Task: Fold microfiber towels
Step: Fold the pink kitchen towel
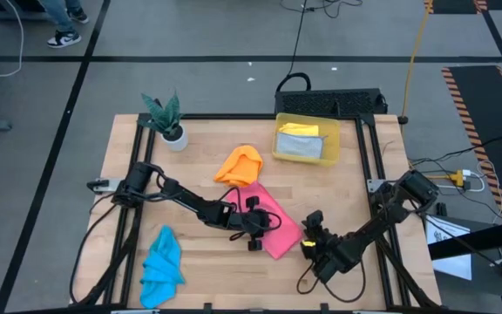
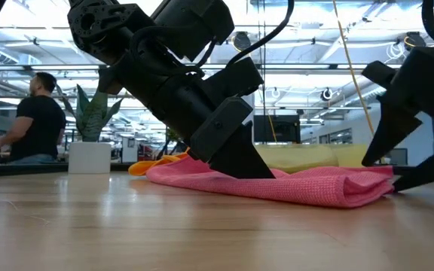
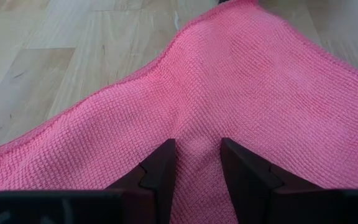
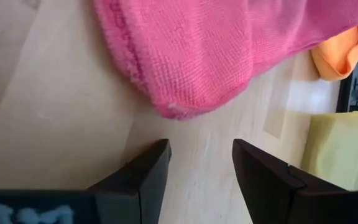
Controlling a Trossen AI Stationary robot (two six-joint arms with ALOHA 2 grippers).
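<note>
Pink microfiber towel [image 1: 273, 225] lay folded near table centre, on the wooden tabletop [image 1: 207, 262]. Left gripper [image 3: 197, 165] was down on it, fingers apart with pink cloth between them. Right gripper [image 4: 201, 171] sat just off the towel's near corner, fingers apart with bare wood between, holding nothing. Orange towel [image 1: 240, 165] touched the pink one's far edge. Blue towel [image 1: 160, 266] lay crumpled well apart, at front left.
</note>
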